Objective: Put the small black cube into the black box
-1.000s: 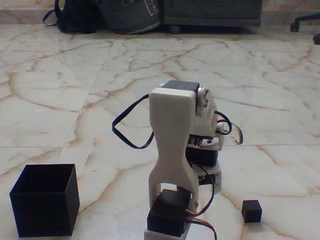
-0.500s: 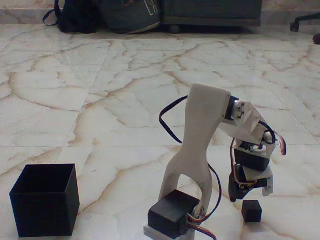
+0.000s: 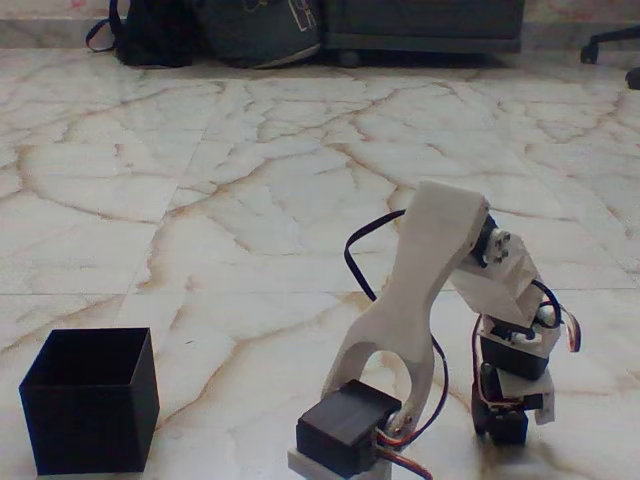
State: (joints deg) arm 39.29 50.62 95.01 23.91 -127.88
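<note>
The white arm bends down at the lower right of the fixed view, and its gripper (image 3: 503,412) has come down on the spot where the small black cube (image 3: 506,430) lies on the marble floor. A dark block shows at the gripper's tip; the fingers and the cube merge there, so I cannot tell how the jaws stand or whether they hold it. The black box (image 3: 90,400) stands open-topped at the lower left, far from the gripper, and nothing shows in the part of its inside that I see.
The arm's base servo (image 3: 345,430) sits at the bottom centre, with black cables looping off the arm. Dark bags (image 3: 210,30) and a dark furniture base (image 3: 420,25) line the far edge. A chair wheel (image 3: 610,45) shows at the top right.
The arm has swung from the centre to the right and lowered. The gripper went from hanging just above the cube to sitting down over it. The box has not moved.
</note>
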